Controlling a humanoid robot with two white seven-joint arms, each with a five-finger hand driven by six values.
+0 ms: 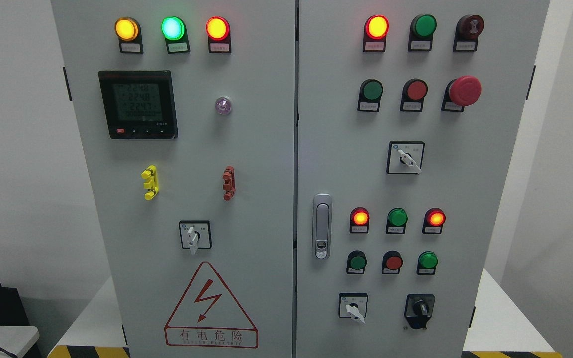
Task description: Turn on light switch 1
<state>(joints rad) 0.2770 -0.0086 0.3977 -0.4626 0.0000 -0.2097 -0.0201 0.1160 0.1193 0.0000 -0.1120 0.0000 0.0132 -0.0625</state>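
Warning triangle (210,304) sits nearest. No robot hand of mine in view, so its state and bearings cannot be told. Judged target: white rotary selector switch (195,235) above it; stiff, detented, pinch the lever.

Grey control cabinet (276,164) with lit lamps, rotary switches, labels perhaps unreadable.

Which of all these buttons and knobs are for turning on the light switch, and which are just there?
Might be for the job (labels too small to tell which is switch 1):
white knob, left door
white knob, upper right door
white knob, lower right door
black knob

Just there:
meter screen
red mushroom button
door handle
warning triangle

No robot hand shows.
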